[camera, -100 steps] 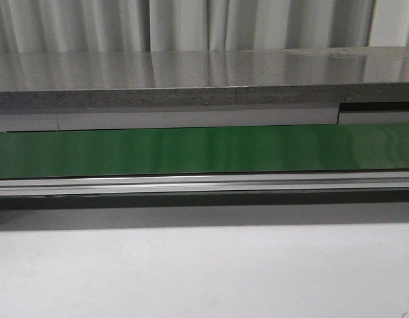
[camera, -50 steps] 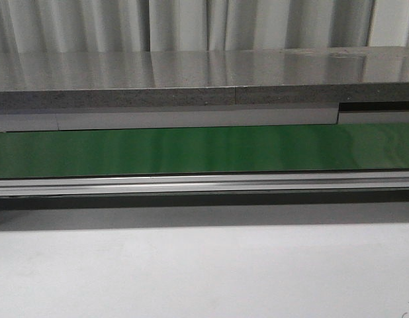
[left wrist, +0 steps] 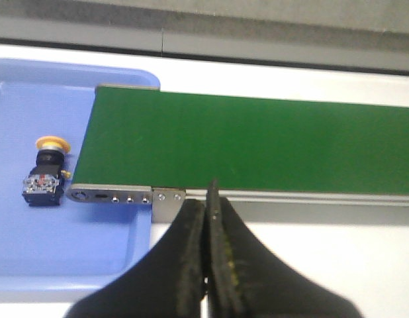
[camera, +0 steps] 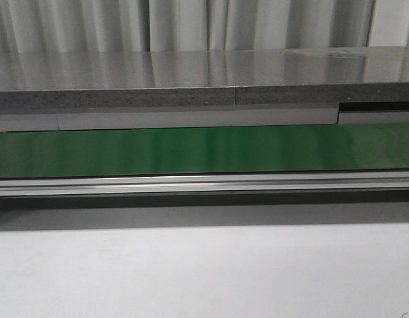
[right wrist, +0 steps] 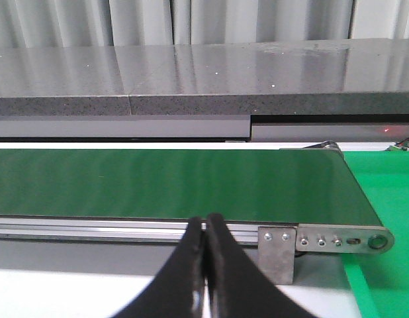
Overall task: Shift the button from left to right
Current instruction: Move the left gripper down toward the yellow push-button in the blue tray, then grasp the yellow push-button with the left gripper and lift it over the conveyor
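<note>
A small push-button switch with a round yellow cap and a boxy black body (left wrist: 45, 173) is lying on its side inside a shallow light blue plastic tray (left wrist: 32, 265), and it is showing up only in the left wrist view. The button's yellow cap is pointing toward the far wall of the tray, and its black end with tiny coloured bits is pointing the other way. The button is sitting just beside the end of a long flat green conveyor belt (left wrist: 257, 146), close to the silver metal rail (left wrist: 118, 196) with its row of little screws, but it is not touching the belt. The end of the belt is hanging over part of the blue tray. The left gripper (left wrist: 210, 199) is hovering over the white table by the belt's rail, well apart from the button, and its two black fingers are pressed tight together with nothing between them. The right gripper (right wrist: 205, 225) is hovering near the other end of the same green belt (right wrist: 171, 182), and its black fingers are also squeezed together and holding nothing. A flat green mat (right wrist: 383, 192) is lying next to that end of the belt. In the front view, the green belt (camera: 204, 149) is stretching across behind the plain white table (camera: 204, 271), with a shiny grey stone counter (camera: 191, 79) and pale curtains (camera: 191, 23) behind it, and neither arm is showing there.
</note>
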Controlling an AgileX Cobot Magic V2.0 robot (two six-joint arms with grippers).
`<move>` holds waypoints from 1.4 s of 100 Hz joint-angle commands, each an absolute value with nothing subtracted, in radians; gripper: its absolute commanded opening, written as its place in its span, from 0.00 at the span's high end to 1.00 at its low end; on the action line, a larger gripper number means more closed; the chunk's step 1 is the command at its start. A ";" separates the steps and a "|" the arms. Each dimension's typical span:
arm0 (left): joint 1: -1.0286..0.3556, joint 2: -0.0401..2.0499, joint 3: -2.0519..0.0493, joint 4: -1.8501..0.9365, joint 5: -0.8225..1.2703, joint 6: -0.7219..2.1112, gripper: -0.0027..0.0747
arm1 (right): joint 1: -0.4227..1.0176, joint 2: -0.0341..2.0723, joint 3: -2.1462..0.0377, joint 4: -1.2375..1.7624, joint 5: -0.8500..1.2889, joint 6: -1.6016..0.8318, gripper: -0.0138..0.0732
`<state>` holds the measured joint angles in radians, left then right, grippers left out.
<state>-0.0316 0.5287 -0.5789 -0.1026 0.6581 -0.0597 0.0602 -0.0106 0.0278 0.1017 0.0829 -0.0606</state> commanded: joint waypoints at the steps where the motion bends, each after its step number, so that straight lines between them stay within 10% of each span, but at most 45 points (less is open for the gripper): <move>1: -0.038 0.606 -0.695 -0.103 0.708 -0.066 0.99 | 0.059 -0.029 0.011 0.094 0.000 -0.061 0.92; 60: -0.038 0.794 -0.822 -0.100 0.906 -0.066 0.97 | 0.059 -0.029 0.011 0.094 0.000 -0.061 0.92; 98: -0.038 0.794 -0.822 -0.096 0.901 -0.057 0.07 | 0.059 -0.029 0.011 0.094 0.000 -0.061 0.92; 140: 0.038 0.833 -0.824 0.018 0.814 -0.130 0.12 | 0.059 -0.029 0.011 0.094 0.000 -0.061 0.92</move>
<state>0.0021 0.8115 -0.7896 -0.0087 0.9064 -0.1031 0.0602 -0.0106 0.0278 0.1017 0.0829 -0.0606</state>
